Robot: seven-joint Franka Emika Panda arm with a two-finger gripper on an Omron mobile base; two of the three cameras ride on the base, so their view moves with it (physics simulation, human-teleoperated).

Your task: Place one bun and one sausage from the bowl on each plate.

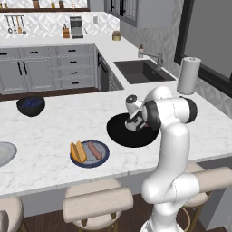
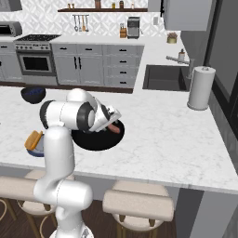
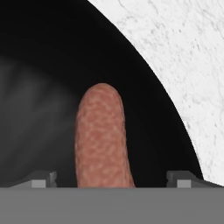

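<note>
The wide black bowl (image 1: 118, 133) (image 2: 93, 139) sits mid-counter with one reddish sausage (image 2: 114, 128) (image 3: 103, 135) lying in it. My gripper (image 1: 134, 125) (image 2: 111, 122) (image 3: 111, 180) hangs low over the bowl (image 3: 43, 65) and is open. Its fingertips (image 3: 43, 179) stand wide on either side of the sausage without touching it. The dark blue plate (image 1: 103, 158) (image 2: 37, 149) holds a bun (image 1: 78, 152) (image 2: 33, 138) and a sausage (image 1: 94, 150). At the far left edge lies the light grey plate (image 1: 3, 153), bare where it shows.
A smaller dark blue bowl (image 1: 31, 105) (image 2: 33, 94) stands at the back left of the counter. A paper towel roll (image 1: 189, 74) (image 2: 201, 87) stands beside the sink (image 1: 142, 71) (image 2: 165, 76). Padded stools (image 1: 97, 204) line the counter's near edge.
</note>
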